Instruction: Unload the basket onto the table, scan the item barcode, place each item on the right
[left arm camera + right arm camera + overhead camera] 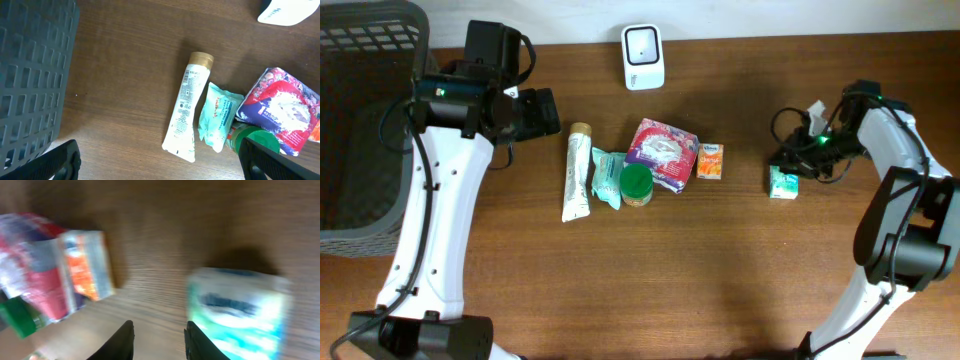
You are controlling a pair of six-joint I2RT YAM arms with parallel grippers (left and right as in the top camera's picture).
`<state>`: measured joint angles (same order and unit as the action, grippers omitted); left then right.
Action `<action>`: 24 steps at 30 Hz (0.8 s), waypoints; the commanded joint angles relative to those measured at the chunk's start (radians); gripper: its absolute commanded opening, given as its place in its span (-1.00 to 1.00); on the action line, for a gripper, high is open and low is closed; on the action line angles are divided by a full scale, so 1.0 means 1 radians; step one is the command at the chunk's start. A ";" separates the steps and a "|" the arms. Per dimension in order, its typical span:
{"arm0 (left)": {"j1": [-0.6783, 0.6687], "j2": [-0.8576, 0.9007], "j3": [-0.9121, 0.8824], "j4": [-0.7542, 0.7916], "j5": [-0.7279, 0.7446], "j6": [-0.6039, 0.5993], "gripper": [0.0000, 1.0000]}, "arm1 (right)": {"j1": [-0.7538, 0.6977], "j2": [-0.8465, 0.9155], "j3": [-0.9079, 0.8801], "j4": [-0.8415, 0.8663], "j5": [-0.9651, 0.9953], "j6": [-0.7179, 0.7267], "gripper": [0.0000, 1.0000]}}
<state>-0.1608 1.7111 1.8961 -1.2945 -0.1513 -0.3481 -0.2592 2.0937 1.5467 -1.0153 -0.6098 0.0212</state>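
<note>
Overhead: small teal box (pixel 782 182), long axis unclear, beside right fingers (pixel 124 340) narrowly apart, empty; left fingers (pixel 60 162) wide.

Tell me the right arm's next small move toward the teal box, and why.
Probably shift the right end effector sideways over the teal box and widen it: the wrist view shows the box beside the empty finger gap, not inside it.
</note>
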 commanded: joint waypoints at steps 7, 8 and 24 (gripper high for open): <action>-0.002 0.000 0.000 -0.002 -0.011 0.005 0.98 | -0.011 -0.011 0.169 -0.119 0.259 -0.026 0.01; -0.002 0.000 0.000 -0.002 -0.011 0.005 0.98 | -0.016 -0.010 0.167 -0.122 0.307 -0.026 0.03; -0.002 0.000 0.000 -0.002 -0.011 0.005 0.97 | -0.016 -0.010 -0.118 0.077 0.293 -0.076 -0.07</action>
<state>-0.1608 1.7111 1.8961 -1.2953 -0.1513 -0.3481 -0.2726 2.0933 1.4738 -0.9699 -0.2813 -0.0528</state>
